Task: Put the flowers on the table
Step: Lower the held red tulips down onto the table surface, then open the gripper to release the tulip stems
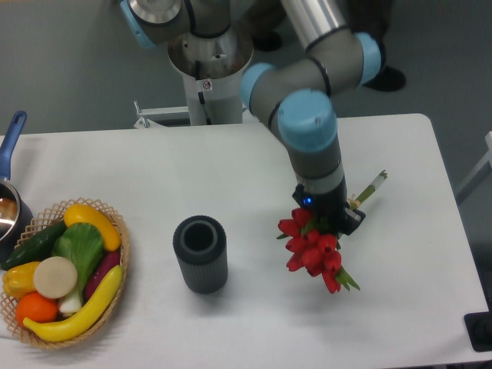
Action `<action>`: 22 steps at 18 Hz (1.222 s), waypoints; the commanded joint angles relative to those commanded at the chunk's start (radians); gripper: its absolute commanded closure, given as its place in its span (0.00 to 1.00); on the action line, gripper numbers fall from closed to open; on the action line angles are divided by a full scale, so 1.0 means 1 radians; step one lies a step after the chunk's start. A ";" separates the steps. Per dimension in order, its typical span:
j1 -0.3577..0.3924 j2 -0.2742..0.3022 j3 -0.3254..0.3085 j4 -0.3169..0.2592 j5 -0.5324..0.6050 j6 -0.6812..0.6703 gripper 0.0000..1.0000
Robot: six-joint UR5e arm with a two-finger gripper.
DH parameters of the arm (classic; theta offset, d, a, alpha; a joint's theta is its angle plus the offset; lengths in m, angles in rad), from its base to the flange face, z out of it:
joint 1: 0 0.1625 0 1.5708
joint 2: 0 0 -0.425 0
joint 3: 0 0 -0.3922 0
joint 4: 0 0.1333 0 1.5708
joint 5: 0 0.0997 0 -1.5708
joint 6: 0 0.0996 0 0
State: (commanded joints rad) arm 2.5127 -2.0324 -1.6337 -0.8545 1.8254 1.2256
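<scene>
One bunch of red tulips (314,252) nearly laid on the white counter (415,307).
Hand (332,217) pinches the stems, blooms pointing to 7 o'clock, right of the dark ribbed vase (201,254); next it likely must lower and let go.

One bunch of flowers (314,251) is counted — one dark ribbed cylinder (200,254), one basket (115,288) at the table's (231,169) left edge, one banana inside — one pan (9,196).
</scene>
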 joint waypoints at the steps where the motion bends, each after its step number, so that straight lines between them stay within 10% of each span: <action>1: 0.000 -0.008 0.000 -0.001 0.000 0.008 0.66; 14: -0.002 -0.085 0.005 -0.005 -0.006 0.005 0.58; 17: -0.002 -0.083 0.003 0.000 -0.001 0.012 0.03; 22: -0.028 -0.030 -0.011 -0.003 -0.012 0.009 0.00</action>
State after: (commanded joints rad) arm 2.4850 -2.0619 -1.6444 -0.8575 1.8132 1.2348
